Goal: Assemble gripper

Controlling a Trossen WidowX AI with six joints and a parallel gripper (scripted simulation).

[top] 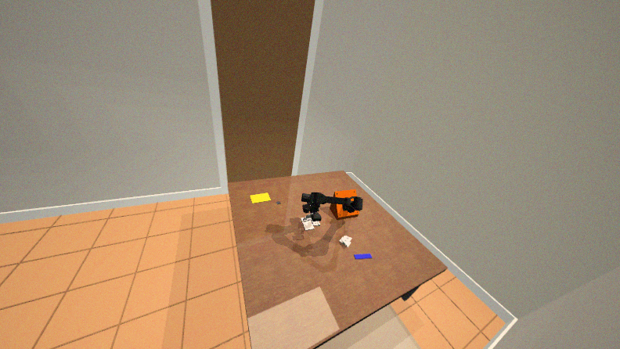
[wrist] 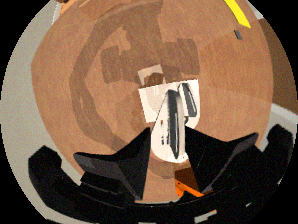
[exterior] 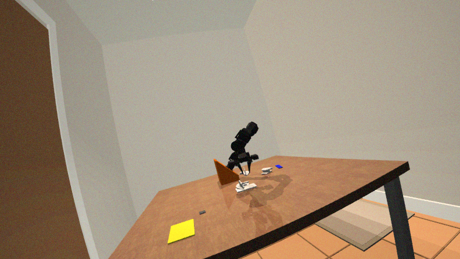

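My gripper (exterior: 244, 173) (wrist: 164, 129) is shut on a white jaw (wrist: 180, 127), which hangs below the fingers, above the table. The white gripper base (top: 307, 224) (exterior: 251, 186) (wrist: 148, 102) lies flat on the table. In the wrist view the held jaw overlaps the base. Another jaw (wrist: 189, 97) stands out on the base, beside the held one in that view; whether its teeth sit correctly is too small to tell. The pins are hidden or too small to see. The white housing plate (top: 345, 241) (exterior: 266, 170) lies apart from the base, towards the blue piece.
An orange wedge-shaped block (top: 339, 213) (exterior: 225, 174) stands close to the arm. A blue flat piece (top: 362, 256) (exterior: 279, 166), a yellow sheet (top: 260, 198) (exterior: 182, 230) and a small dark piece (top: 278, 203) (exterior: 202, 212) (wrist: 238, 34) lie on the brown table.
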